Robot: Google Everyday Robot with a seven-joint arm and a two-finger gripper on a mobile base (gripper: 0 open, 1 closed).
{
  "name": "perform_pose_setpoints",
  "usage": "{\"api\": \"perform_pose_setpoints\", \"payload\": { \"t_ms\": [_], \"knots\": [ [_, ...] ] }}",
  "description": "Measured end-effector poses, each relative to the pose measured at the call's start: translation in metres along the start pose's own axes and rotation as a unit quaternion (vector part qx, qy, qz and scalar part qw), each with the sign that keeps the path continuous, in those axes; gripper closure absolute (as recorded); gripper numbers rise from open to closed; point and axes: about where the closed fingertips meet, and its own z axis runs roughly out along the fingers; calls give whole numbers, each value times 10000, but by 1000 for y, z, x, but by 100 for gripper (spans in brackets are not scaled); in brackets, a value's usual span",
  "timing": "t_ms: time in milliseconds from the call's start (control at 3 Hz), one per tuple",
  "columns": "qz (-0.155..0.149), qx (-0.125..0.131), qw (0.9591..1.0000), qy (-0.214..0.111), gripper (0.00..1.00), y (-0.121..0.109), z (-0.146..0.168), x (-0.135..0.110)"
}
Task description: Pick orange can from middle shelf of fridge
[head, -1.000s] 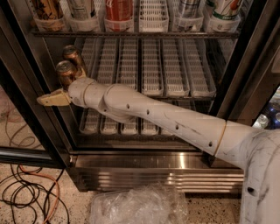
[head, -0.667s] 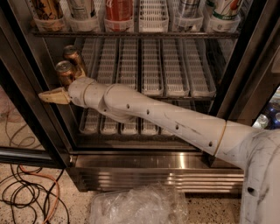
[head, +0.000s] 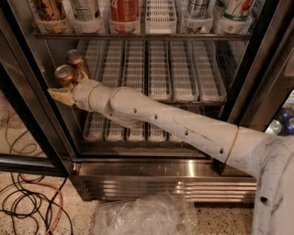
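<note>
Tool (head: 61, 94) at middle shelf (head: 159, 69) left edge, just under orange can (head: 65, 75); about as high as before; grip unclear.

Matt plastic hand (head: 59, 95) beside glossy metal orange can (head: 65, 76); steel-based fridge (head: 161, 178).

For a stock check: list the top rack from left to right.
Brown patterned can, white can, red can, white tray, grey can, white-and-green can. The gripper is lower, at the left end of the middle shelf, by the orange can.
</note>
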Motion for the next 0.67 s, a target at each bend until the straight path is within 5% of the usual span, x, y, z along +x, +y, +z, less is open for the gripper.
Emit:
{"api": "perform_pose_setpoints", "payload": {
  "t_ms": [333, 667],
  "knots": [
    [0, 0, 10000, 0, 88, 0, 0, 0],
    [0, 0, 10000, 0, 100, 0, 0, 0]
  ]
}}
